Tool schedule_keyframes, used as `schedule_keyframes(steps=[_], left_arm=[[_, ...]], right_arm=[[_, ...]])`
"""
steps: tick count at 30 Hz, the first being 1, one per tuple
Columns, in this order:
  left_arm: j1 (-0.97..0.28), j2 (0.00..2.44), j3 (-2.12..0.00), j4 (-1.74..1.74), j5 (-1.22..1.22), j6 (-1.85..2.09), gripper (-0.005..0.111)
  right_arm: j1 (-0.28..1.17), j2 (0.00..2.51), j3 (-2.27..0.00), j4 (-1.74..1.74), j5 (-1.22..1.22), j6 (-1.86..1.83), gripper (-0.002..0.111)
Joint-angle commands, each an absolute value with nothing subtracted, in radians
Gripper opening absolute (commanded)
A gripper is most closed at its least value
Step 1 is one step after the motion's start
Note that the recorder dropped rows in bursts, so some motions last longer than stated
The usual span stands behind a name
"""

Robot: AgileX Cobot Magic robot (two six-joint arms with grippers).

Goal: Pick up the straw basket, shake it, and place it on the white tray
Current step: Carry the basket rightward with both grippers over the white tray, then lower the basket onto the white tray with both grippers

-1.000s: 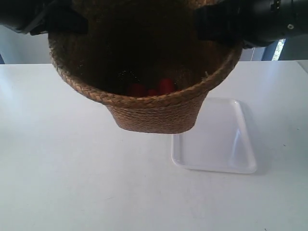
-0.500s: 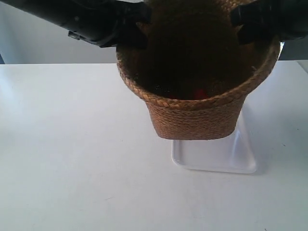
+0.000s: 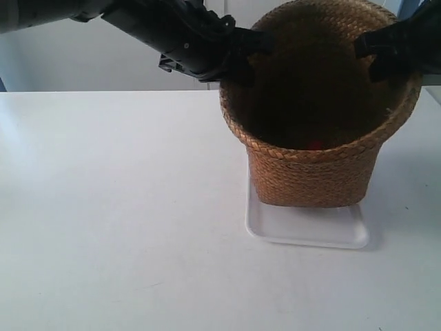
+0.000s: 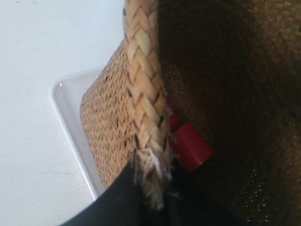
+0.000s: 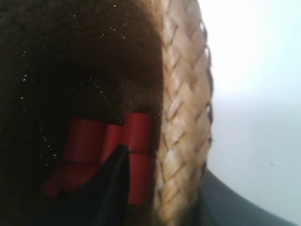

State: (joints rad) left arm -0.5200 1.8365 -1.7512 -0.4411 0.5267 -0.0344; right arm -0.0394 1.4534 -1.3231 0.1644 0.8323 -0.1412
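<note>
The straw basket (image 3: 313,176) stands upright with its base inside the white tray (image 3: 303,233); whether it fully rests there I cannot tell. The arm at the exterior view's left has its gripper (image 3: 238,58) on the basket's left rim. In the left wrist view my left gripper (image 4: 153,188) is shut on the braided rim of the basket (image 4: 141,84), with the tray (image 4: 70,127) beside the base. My right gripper (image 5: 162,188) is shut on the opposite rim of the basket (image 5: 186,108), seen in the exterior view as the gripper (image 3: 375,52).
Several red cylindrical pieces (image 5: 136,132) lie on the basket's floor, also seen as red pieces (image 4: 190,146) in the left wrist view. The white table (image 3: 117,207) stretches left and in front of the tray. A pale wall stands behind.
Both arms carried the basket to the right and down, from hanging over the table's middle to standing in the tray. Both grippers stayed shut on the rim.
</note>
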Motion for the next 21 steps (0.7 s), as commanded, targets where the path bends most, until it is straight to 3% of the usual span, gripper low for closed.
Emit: schedule_keyframes(steps=[1, 21], left_arm=[[-0.546, 1.837, -1.804, -0.428, 0.529, -0.072, 0.000], [-0.546, 1.878, -1.839, -0.339, 0.556, -0.138, 0.000]], right_arm=[[-0.041, 1.449, -1.331, 0.143, 0.815, -0.105, 0.000], [-0.041, 1.476, -1.325, 0.138, 0.798, -0.089, 0.000]])
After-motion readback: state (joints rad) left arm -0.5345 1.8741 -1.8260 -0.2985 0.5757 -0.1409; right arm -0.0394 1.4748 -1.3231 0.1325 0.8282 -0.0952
